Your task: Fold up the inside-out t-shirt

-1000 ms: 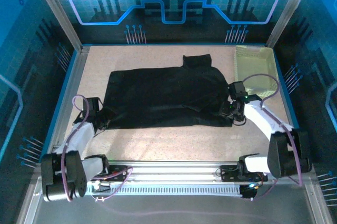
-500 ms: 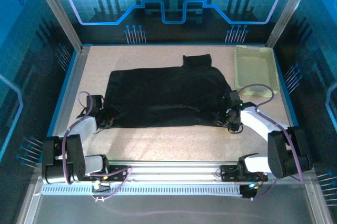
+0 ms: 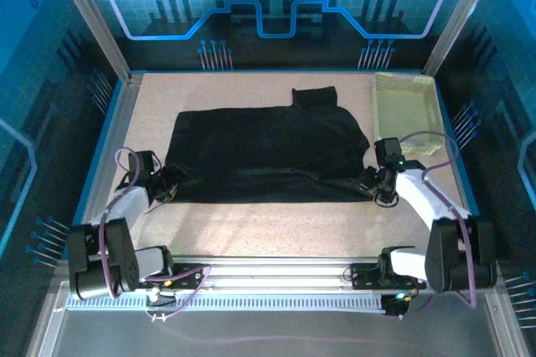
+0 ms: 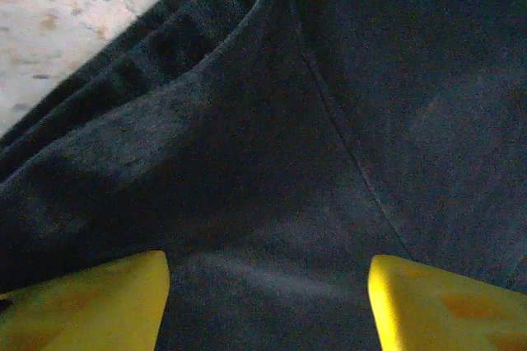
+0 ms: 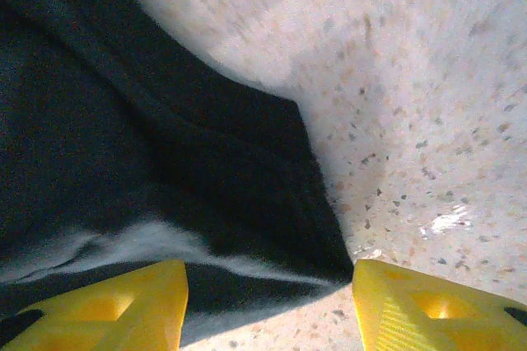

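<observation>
while i watch from the top camera, the shirt (image 3: 268, 152) lies spread flat across the middle of the table (image 3: 276, 223), one sleeve (image 3: 314, 95) poking toward the far side; the basket (image 3: 406, 106) sits in the far right corner, just beside the shirt's right edge but apart from it; nothing lies on top of the cloth.

the left gripper (image 3: 166, 185) is down at the shirt's near left corner; through its wrist camera i see its yellow fingers (image 4: 90, 301) spread well apart, released, with dark fabric and a ribbed hem (image 4: 189, 50) under and between them; a sliver of bare table shows beyond the hem.

the right gripper (image 3: 370, 185) is at the near right corner; its jaws also stand apart, grasping nothing, and the pointed corner of the shirt lies on the table between the two fingers (image 5: 428, 301); speckled table is to the right of it.

a purple cable (image 3: 124, 164) loops above the left arm, and another (image 3: 419, 137) arcs off the right arm close to the basket's near rim; the rail (image 3: 276, 277) runs along the near edge, well apart from the cloth.
</observation>
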Robot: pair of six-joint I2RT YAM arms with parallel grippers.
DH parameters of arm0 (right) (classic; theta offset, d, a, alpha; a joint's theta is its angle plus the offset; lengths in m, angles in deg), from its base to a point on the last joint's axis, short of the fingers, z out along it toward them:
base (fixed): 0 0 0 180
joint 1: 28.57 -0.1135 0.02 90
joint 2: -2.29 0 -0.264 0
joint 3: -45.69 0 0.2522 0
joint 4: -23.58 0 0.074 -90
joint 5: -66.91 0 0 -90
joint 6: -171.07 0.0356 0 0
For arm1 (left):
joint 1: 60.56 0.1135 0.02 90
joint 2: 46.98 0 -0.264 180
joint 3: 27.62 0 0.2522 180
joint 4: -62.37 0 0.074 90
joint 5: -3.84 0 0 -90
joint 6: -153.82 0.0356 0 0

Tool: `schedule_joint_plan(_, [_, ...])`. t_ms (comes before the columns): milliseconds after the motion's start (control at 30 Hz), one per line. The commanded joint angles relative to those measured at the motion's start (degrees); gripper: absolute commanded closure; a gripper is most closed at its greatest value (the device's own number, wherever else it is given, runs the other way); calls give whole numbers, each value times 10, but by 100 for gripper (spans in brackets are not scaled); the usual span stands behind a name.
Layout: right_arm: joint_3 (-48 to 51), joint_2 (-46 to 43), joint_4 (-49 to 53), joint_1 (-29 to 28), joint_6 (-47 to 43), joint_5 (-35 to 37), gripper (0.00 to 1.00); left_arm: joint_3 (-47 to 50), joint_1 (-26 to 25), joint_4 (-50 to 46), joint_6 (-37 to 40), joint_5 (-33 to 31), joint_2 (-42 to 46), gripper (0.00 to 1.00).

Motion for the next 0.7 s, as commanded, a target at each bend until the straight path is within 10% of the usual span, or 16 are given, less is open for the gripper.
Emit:
schedule_joint_plan(0, [-56,-47,29,-43,-49,46,42,-66,-26,-65,36,-42,64,32])
schedule_joint_plan(400, [-227,221,-46,-156,-43,-40,43,-135,-127,32,1,13,-135,34])
schedule_joint_plan(667, [-165,265,-49,-141,-3,-11,42,-86,-127,52,3,17,-184,34])
